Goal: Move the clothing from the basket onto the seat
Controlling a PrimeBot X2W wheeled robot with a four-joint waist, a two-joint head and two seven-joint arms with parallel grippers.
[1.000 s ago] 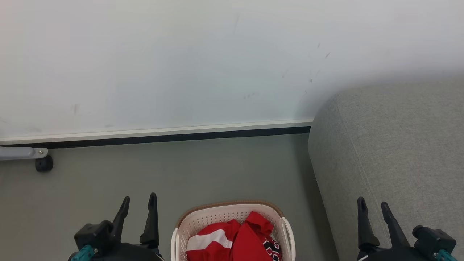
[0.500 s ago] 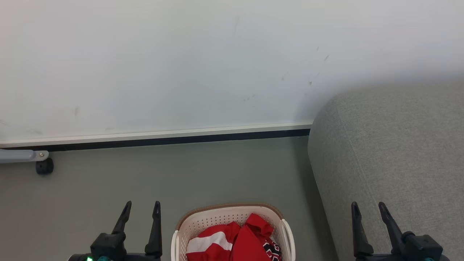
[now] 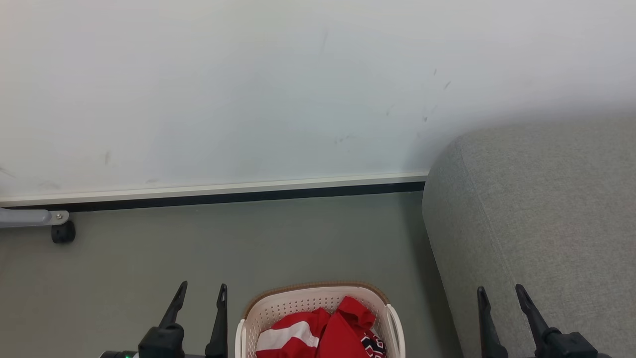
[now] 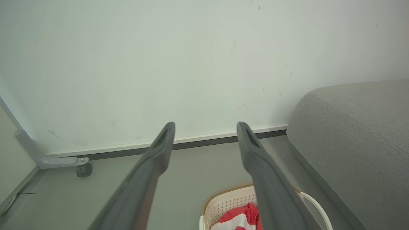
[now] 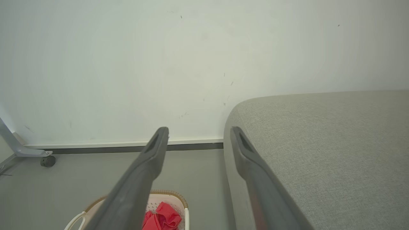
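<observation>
The cream basket [image 3: 298, 299] with a brown rim stands on the floor at the bottom centre, cut off by the frame edge. Red clothing [image 3: 343, 325] with white stripe trim and a bit of black lettering lies bunched inside it. The grey seat [image 3: 546, 214] rises to the right of the basket. My left gripper [image 3: 202, 291] is open to the basket's left, nothing between its fingers. My right gripper [image 3: 499, 293] is open in front of the seat's side. In the left wrist view the basket [image 4: 223, 201] and clothing [image 4: 241, 214] sit low between the fingers. In the right wrist view the basket [image 5: 166, 195], the clothing [image 5: 164, 217] and the seat [image 5: 319, 143] appear.
A pale wall [image 3: 248, 99] with a white and dark baseboard [image 3: 223, 194] runs behind the basket. A grey frame leg on a black caster [image 3: 62, 231] stands at the far left by the wall. Grey floor [image 3: 273, 238] stretches between basket and wall.
The whole head view has shifted, so the camera has tilted up. Both grippers sit lower in the picture, with less of their bodies in sight, and have drawn slightly inward. Basket and clothing lie unchanged.
</observation>
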